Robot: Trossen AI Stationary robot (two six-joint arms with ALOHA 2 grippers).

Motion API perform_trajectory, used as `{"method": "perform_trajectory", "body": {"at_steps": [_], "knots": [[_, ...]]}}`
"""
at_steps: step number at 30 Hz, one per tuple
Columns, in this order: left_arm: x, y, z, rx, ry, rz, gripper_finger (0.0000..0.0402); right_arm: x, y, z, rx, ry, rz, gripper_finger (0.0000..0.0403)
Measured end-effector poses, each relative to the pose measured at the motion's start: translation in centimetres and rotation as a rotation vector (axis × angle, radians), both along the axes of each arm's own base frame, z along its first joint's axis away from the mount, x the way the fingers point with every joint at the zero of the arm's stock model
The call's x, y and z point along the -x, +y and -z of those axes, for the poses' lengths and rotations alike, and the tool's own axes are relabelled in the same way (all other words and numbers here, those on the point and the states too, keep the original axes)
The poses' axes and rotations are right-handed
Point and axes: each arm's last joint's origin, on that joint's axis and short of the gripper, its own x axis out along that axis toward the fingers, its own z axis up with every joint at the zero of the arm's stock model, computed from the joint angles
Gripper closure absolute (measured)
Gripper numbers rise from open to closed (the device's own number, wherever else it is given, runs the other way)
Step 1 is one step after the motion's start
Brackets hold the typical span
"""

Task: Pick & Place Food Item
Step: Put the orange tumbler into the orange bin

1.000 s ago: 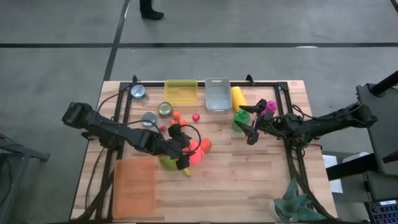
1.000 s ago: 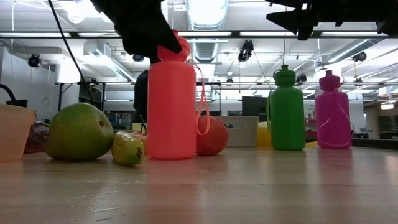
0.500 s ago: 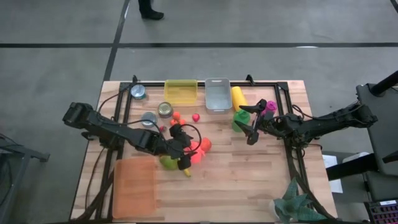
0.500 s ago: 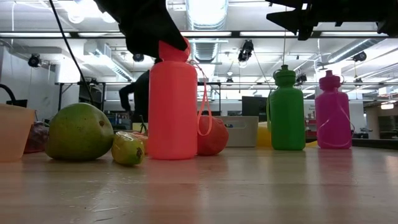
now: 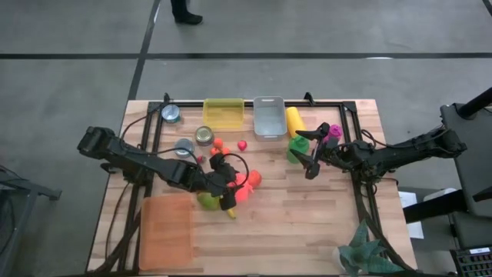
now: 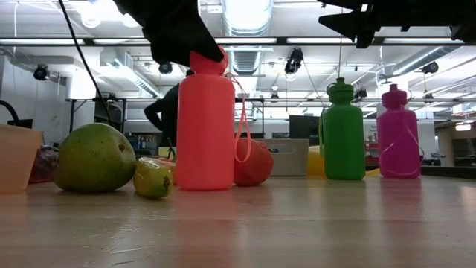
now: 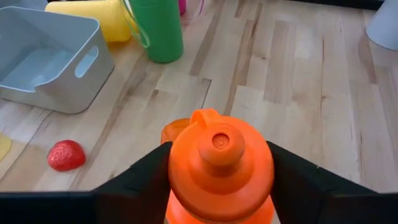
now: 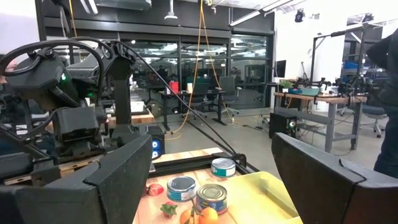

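- High view: the left gripper (image 5: 228,185) sits at mid-desk over the orange bottle (image 5: 240,188), which stands upright among a cluster of food items. A green mango (image 5: 207,200) and a small yellow-green fruit (image 5: 230,211) lie just beside the bottle, toward the desk's (image 5: 307,223) near edge. The left arm stretches in low from the left edge. The right gripper (image 5: 311,158) hangs near the green bottle (image 5: 297,145) and the pink bottle (image 5: 334,132), its fingers spread wide with nothing between them. A yellow bin (image 5: 224,112), a grey bin (image 5: 268,117) and three tin cans (image 5: 204,135) stand along the far side; an orange tray (image 5: 165,228) lies at the near left.
- Low view: the left gripper comes down from above onto the orange bottle's cap. The mango rests left of the bottle, the small fruit between them and touching the desk. A reddish round fruit (image 6: 254,162) lies behind the bottle.
- Left wrist view: the dark fingers (image 7: 140,177) flank the bottle's cap on both sides, close against it; whether they press it I cannot tell. A strawberry (image 7: 65,155) lies apart near the grey bin.
- Right wrist view: the fingers (image 8: 118,180) stand far apart; cans and small oranges (image 8: 199,215) show beyond.
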Motion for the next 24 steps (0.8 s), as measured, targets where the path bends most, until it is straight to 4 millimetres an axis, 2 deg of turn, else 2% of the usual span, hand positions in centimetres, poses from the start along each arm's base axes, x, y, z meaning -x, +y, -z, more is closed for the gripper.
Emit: {"method": "perform_trajectory", "body": {"at_steps": [14,18,24], "knots": [[-0.1,0.0,-0.3,-0.004,-0.023,-0.027,0.0192,0.0,0.0,0.0,0.001,0.0,0.0,0.0075],[-0.4,0.0,-1.6,-0.027,-0.028,-0.053,0.0192,0.0,0.0,0.0,0.001,0.0,0.001,0.0075],[-0.4,0.1,-4.6,-0.036,0.001,-0.133,0.0192,0.0,0.0,0.0,0.001,0.0,0.001,0.0075]]}}
